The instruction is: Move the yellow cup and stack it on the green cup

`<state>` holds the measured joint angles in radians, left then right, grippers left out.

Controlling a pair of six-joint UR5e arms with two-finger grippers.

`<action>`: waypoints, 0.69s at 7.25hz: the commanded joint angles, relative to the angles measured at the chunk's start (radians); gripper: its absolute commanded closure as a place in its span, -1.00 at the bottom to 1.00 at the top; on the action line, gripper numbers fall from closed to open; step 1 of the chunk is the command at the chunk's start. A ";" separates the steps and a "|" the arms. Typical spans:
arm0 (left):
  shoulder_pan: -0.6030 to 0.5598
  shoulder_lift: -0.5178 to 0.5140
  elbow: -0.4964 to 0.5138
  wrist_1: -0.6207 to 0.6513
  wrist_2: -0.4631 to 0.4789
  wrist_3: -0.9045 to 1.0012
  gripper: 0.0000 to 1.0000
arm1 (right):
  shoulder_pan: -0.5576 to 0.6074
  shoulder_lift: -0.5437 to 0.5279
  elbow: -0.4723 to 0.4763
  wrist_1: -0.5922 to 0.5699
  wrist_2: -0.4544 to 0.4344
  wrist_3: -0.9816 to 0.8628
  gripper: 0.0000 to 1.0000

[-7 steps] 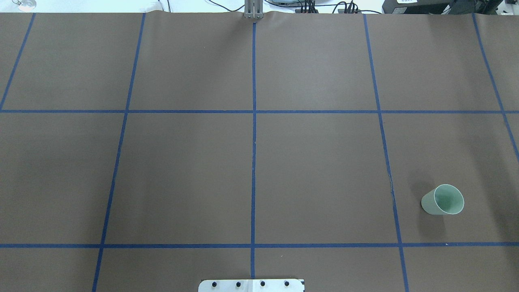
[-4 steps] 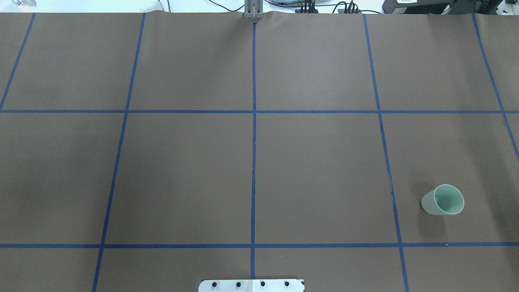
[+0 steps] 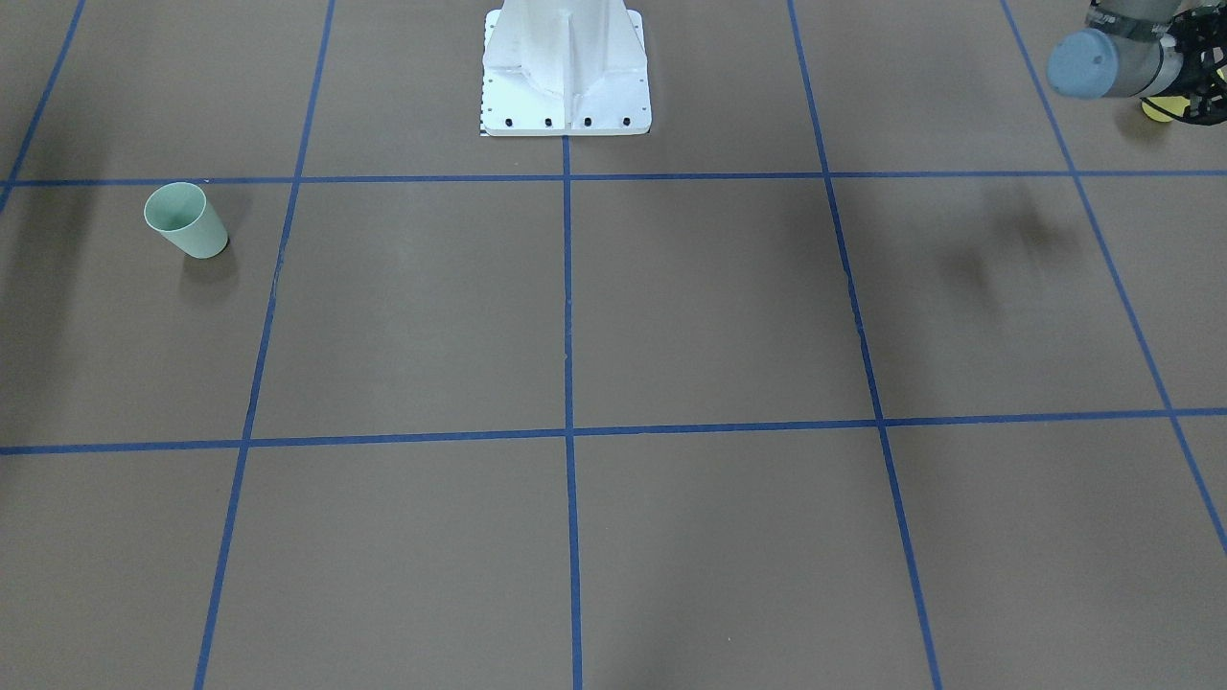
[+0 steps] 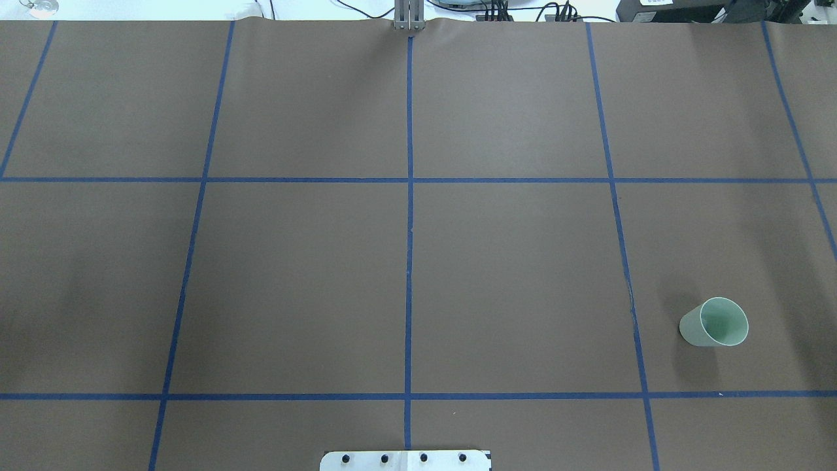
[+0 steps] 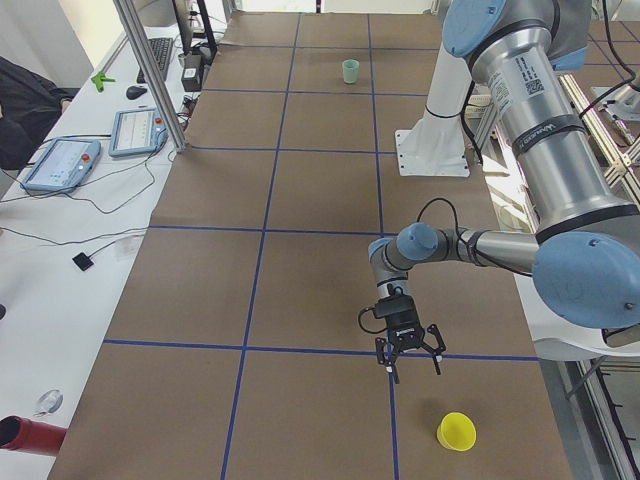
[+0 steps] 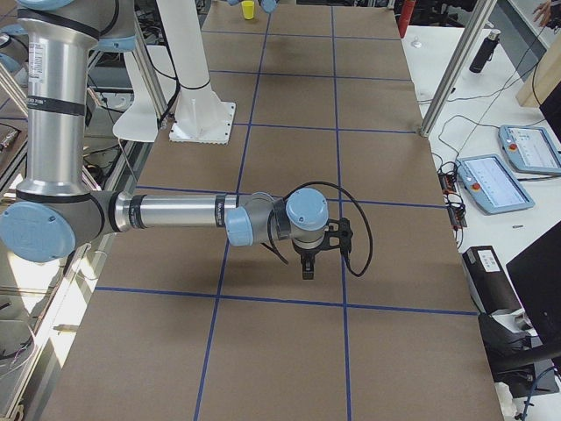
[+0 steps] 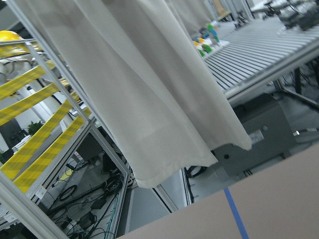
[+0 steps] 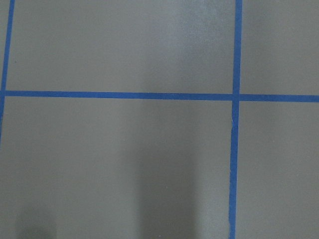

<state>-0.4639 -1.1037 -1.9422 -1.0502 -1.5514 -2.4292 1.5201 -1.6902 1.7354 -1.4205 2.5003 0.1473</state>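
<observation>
Since yellow cup [image 5: 456, 432] sits at the counter's [image 4: 294, 275] left end, well apart from upright green cup [image 4: 714, 322], left tool [image 5: 412, 368] hovers near it, probably for pickup. It is spread; can't tell whether right tool [image 6: 307, 272] is spread or closed.

place: a robotics lab or test cell.
landmark: brown paper-covered table [image 4: 294, 281] taped into a blue grid.
on the table: white bolted metal arm pedestal [image 3: 566, 67].
beside the table: white workbench [image 5: 60, 280] with grey touchscreen teach pendants [image 5: 60, 165] and a black keyboard [image 5: 158, 58].
beyond the table: silver roller conveyor [image 7: 259, 55], yellow-striped guard rails [image 7: 30, 144].
</observation>
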 commanded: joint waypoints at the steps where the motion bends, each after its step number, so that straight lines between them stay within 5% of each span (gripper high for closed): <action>1: 0.086 -0.143 0.190 0.012 -0.079 -0.140 -1.00 | -0.005 0.000 -0.004 0.000 0.000 0.000 -1.00; 5: 0.125 -0.156 0.279 0.013 -0.118 -0.264 -1.00 | -0.014 0.006 -0.007 0.000 -0.001 0.000 -1.00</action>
<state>-0.3429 -1.2580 -1.6846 -1.0373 -1.6623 -2.6484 1.5093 -1.6866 1.7295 -1.4205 2.4991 0.1473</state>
